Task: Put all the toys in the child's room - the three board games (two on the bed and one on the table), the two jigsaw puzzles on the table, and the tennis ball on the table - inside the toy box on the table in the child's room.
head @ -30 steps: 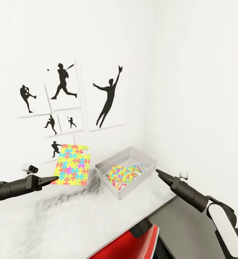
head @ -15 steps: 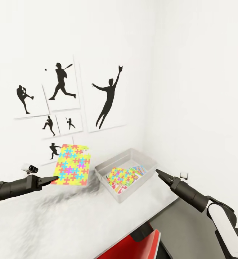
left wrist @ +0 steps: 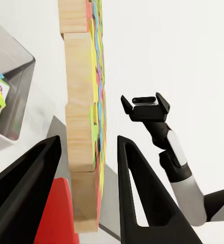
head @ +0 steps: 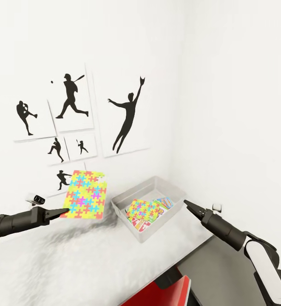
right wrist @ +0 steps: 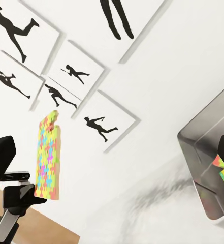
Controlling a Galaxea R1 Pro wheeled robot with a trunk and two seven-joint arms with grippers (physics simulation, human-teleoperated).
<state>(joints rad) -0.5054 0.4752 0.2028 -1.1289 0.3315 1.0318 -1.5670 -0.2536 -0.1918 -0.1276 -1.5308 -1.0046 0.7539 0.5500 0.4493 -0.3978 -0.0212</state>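
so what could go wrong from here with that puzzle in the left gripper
The left gripper pinches the jigsaw puzzle only at its lower corner, upright in the air, so it could swing or slip out on the way. It also hangs beside the toy box, not over it; let go now, it would likely land on the table.

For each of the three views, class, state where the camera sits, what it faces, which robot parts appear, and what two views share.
Head view: on the head, facing the wall corner and the grey toy box; both arms show, left tool, right tool.
Left wrist view: by the left tool, facing the upright neon jigsaw puzzle it grips and the right tool.
Right wrist view: on the right arm, facing the black silhouette wall prints.
Shared: the puzzle.
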